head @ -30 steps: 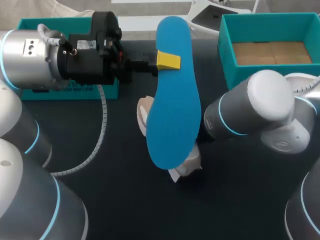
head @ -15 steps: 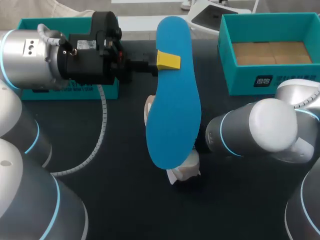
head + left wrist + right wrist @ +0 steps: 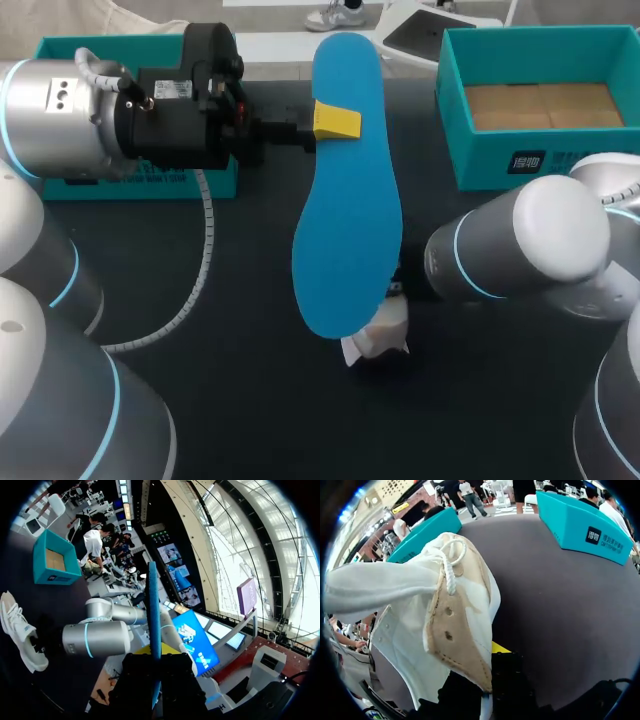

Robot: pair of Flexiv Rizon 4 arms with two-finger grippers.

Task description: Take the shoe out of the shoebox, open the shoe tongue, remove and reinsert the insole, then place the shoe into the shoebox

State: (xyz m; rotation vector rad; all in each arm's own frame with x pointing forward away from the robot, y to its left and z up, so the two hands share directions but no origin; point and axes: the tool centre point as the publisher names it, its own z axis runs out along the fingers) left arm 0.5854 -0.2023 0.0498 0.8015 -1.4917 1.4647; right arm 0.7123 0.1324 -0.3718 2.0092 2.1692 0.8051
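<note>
Seen from above, my left gripper [image 3: 336, 121] is clenched on the blue insole [image 3: 347, 210] over mid-table, the white shoe [image 3: 382, 333] under its near end. My left wrist camera shows the insole edge-on between the fingers. The right wrist camera shows my right gripper [image 3: 490, 655] clamping the shoe's side.

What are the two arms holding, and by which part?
The left gripper pinches the blue insole by its side edge, near the narrower end. The right gripper seems to hold the white shoe by its laced upper.
</note>
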